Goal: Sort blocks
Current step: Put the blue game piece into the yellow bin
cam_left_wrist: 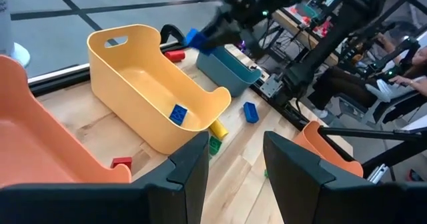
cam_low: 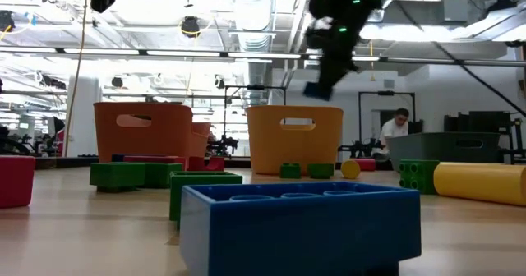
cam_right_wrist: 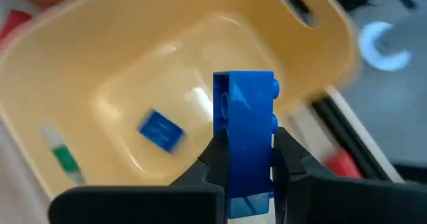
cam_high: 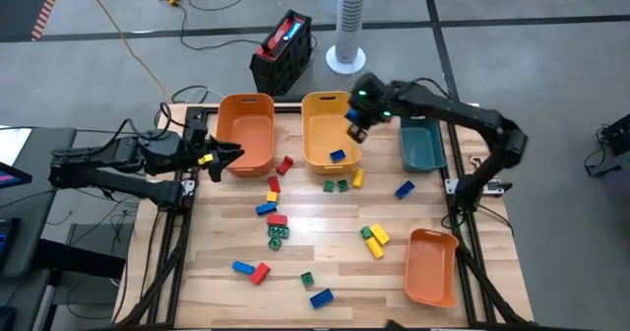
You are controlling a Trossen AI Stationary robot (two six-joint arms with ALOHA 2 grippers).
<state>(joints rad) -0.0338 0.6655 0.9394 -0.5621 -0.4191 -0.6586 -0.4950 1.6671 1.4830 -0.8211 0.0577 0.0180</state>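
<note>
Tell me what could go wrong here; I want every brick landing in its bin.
The right gripper pinches the blue plastic brick above the yellow plastic bin, near its right rim; a release there could clip the wall and bounce toward the teal plastic bin. The brick's lower end alone is pinched, so it might twist.

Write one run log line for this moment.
right gripper: shut on blue block, above yellow bin | left gripper: open, beside orange bin

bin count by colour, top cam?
Orange bins: 2
Yellow bin: 1
Teal bin: 1
Total: 4
</note>
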